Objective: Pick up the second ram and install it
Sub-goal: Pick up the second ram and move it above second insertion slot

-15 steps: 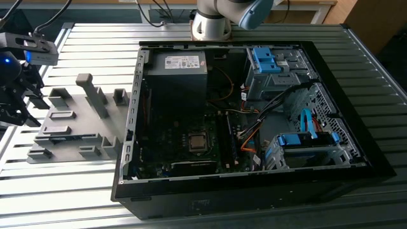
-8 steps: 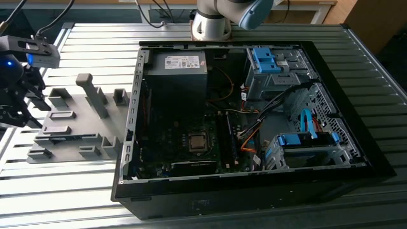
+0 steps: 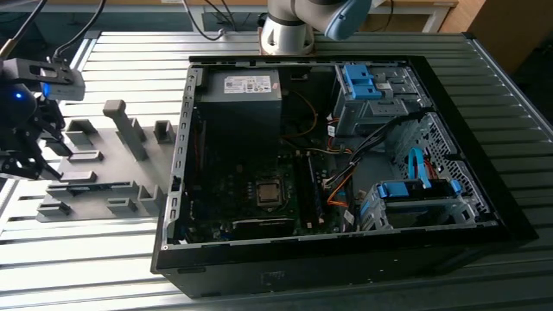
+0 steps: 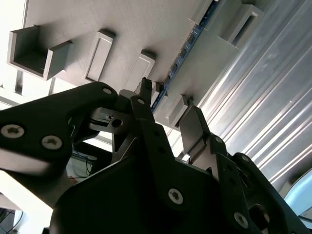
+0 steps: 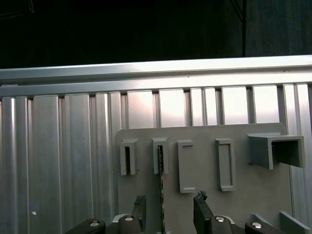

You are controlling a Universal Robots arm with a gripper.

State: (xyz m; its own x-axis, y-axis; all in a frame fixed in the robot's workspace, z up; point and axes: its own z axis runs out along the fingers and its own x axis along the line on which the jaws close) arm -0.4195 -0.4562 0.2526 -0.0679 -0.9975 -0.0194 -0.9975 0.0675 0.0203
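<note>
The second ram (image 5: 161, 187) stands on edge in a slot of the grey fixture plate (image 5: 243, 195), and I see it as a thin dark strip. In the second wrist view the ram (image 4: 183, 53) runs as a dark green and blue edge across the plate (image 4: 146, 29). My gripper (image 5: 169, 201) is open and straddles the stick, one black finger on each side, with a gap to each. In the second wrist view the gripper (image 4: 168, 102) shows the same stance. In the exterior view the gripper (image 3: 30, 165) hangs over the plate's (image 3: 103, 194) edge on the exterior view's left.
An open black computer case (image 3: 484, 194) lies in the middle of the ribbed metal table (image 3: 87, 272), with its motherboard and long black slots (image 3: 309, 191) exposed. Grey blocks (image 3: 129, 129) rise from the fixture plate. The arm's base (image 3: 285, 29) stands behind the case.
</note>
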